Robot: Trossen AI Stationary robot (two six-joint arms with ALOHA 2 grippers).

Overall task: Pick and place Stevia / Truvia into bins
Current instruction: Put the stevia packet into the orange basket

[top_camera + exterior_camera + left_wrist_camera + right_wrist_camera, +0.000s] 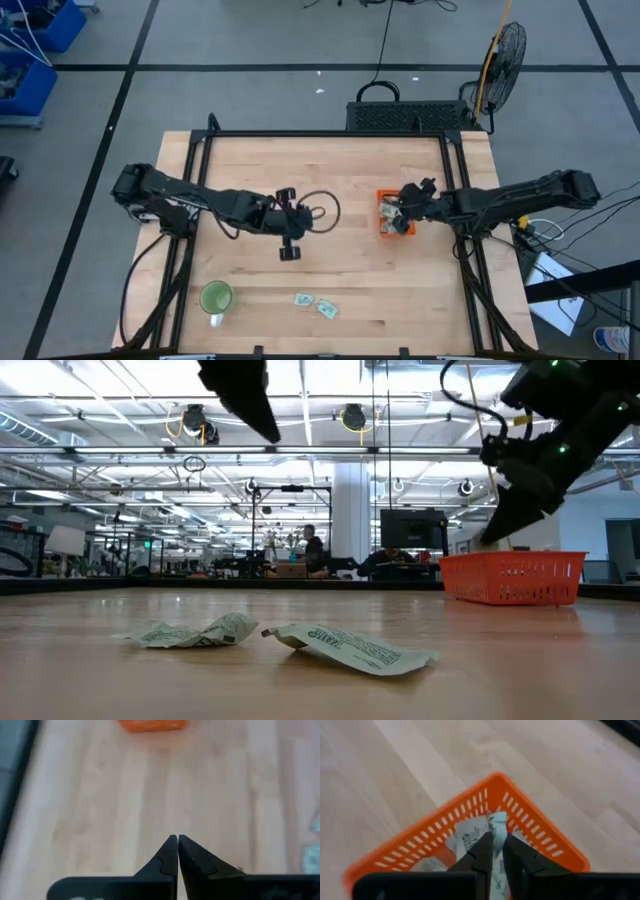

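A wooden table [330, 170] seen from above. The right gripper [498, 842], over the orange tray [530, 825] at the right, pinches a sachet [498, 822]; several already lie inside. Two sachets [314, 304] remain near the front edge. The left gripper [177, 840] hangs mid-table, fingers closed and empty. A green cup [216, 298] sits front left; nothing blocks the way.

Open-plan robotics lab or workshop. Exposed ceiling trusses [300, 455] and monitors [412, 528] are showing behind people sitting at desks [312, 548]. Wooden table [330, 170] is sitting on grey floor beside blue bins [40, 30] and a fan [505, 50].
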